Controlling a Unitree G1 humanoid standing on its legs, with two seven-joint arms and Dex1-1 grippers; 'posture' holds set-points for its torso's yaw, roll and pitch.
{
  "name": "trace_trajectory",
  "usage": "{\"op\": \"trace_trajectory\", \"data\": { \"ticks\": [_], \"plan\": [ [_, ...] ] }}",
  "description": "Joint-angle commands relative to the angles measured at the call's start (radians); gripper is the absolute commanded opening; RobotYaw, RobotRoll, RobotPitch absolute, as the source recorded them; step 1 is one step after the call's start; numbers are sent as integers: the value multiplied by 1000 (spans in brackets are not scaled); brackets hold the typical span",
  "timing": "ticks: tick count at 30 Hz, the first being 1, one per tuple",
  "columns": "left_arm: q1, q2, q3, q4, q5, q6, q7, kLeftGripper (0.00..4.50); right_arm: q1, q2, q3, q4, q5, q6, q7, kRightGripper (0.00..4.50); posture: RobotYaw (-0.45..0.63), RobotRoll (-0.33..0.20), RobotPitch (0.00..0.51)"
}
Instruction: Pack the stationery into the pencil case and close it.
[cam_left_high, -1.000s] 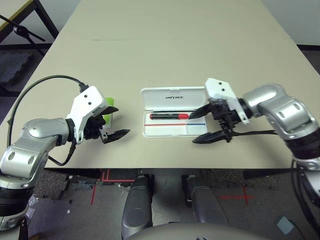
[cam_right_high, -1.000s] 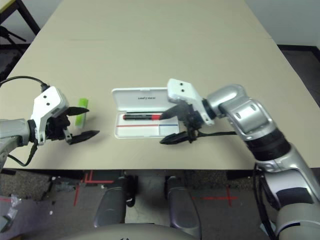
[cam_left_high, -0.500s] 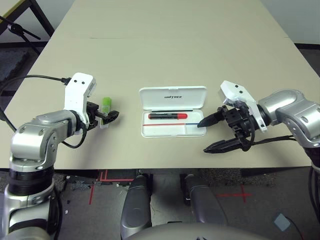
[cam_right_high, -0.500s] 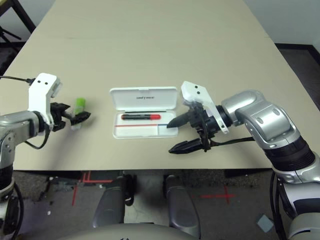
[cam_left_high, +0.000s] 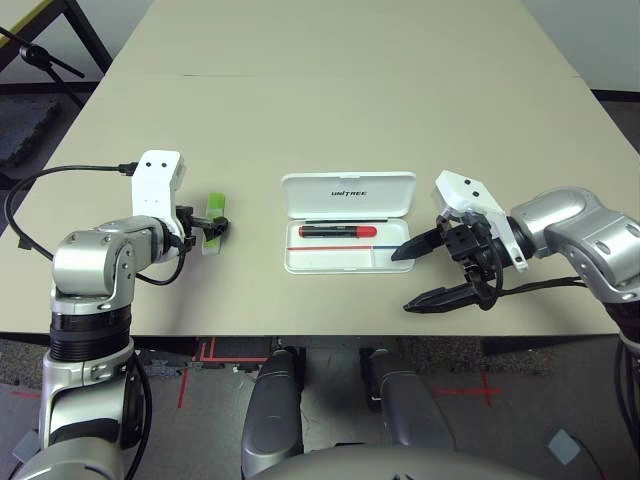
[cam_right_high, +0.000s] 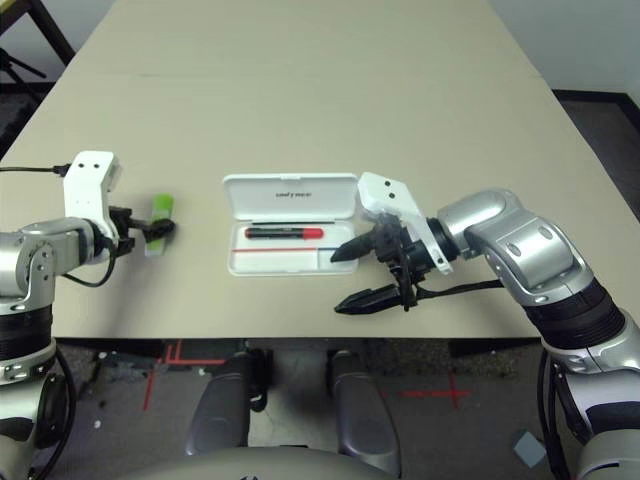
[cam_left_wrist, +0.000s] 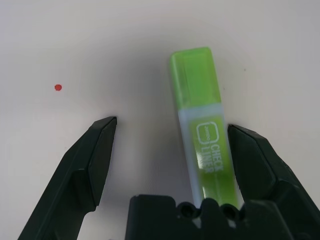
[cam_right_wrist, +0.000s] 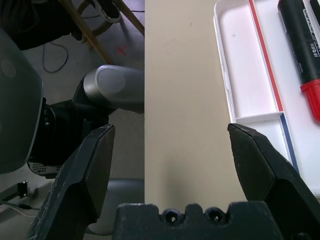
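Observation:
The white pencil case (cam_left_high: 348, 196) lies open at mid-table, lid flat behind the tray. A black marker (cam_left_high: 338, 231) with a red cap rests in the tray's long compartment. To the left, the lime-green highlighter (cam_left_wrist: 202, 130) lies on the table. My left gripper (cam_left_wrist: 171, 126) is open around it, one finger (cam_left_wrist: 255, 160) close beside its body. My right gripper (cam_left_high: 408, 278) is open, holds nothing, and hovers just right of the tray's right end near the table's front edge. The small dark block is out of view.
The beige table (cam_left_high: 340, 90) stretches far beyond the case. Its front edge (cam_left_high: 300, 335) runs just below both grippers. A black cable (cam_left_high: 40, 185) loops from my left wrist. The case's small end compartment (cam_right_wrist: 250, 75) sits beside my right gripper.
My left gripper has swung back from the front edge and now straddles the highlighter. My right gripper has pulled away from over the case's right end to beside it.

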Motion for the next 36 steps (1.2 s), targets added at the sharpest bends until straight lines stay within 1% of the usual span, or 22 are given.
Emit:
{"op": "trace_trajectory", "data": {
  "ticks": [1,3,5,9,10,14,18,23,26,30,33,36],
  "plan": [
    [-4,-23,-3,36,4,-2,8,4106,18,-17,-4,-17,7,-22,4,4500,46,0,205],
    [3,-22,-10,27,-5,15,-2,3543,19,-21,-7,-10,5,-31,5,4500,47,0,203],
    [10,-14,-16,21,-9,24,-9,2803,18,-23,-7,-6,5,-37,4,4500,49,0,200],
    [50,55,-39,-18,-27,28,-64,1277,11,-17,1,3,1,-44,1,4500,54,0,199],
    [55,67,-43,-23,-31,25,-74,1073,11,-17,2,5,1,-45,1,4500,54,0,199],
    [163,205,-70,-114,-83,-137,-261,1082,3,-13,12,22,-7,-56,5,4500,54,0,199],
    [317,388,-64,-176,-112,-304,-475,1082,3,-12,16,20,-6,-56,3,4500,74,0,202],
    [417,521,-5,-197,-132,-485,-662,1082,0,-13,21,28,-10,-61,4,4500,85,0,201],
    [420,555,21,-234,-165,-544,-737,1082,-1,-19,22,35,-13,-63,8,4500,85,0,201],
    [388,568,8,-310,-201,-570,-787,1082,6,-30,22,56,-21,-71,13,4500,83,0,201],
    [320,560,-57,-361,-211,-558,-786,1082,15,-42,22,74,-33,-80,17,4500,79,0,200],
    [261,548,-153,-386,-182,-574,-789,1082,24,-51,17,81,-38,-81,15,4500,72,0,201]
  ]
}}
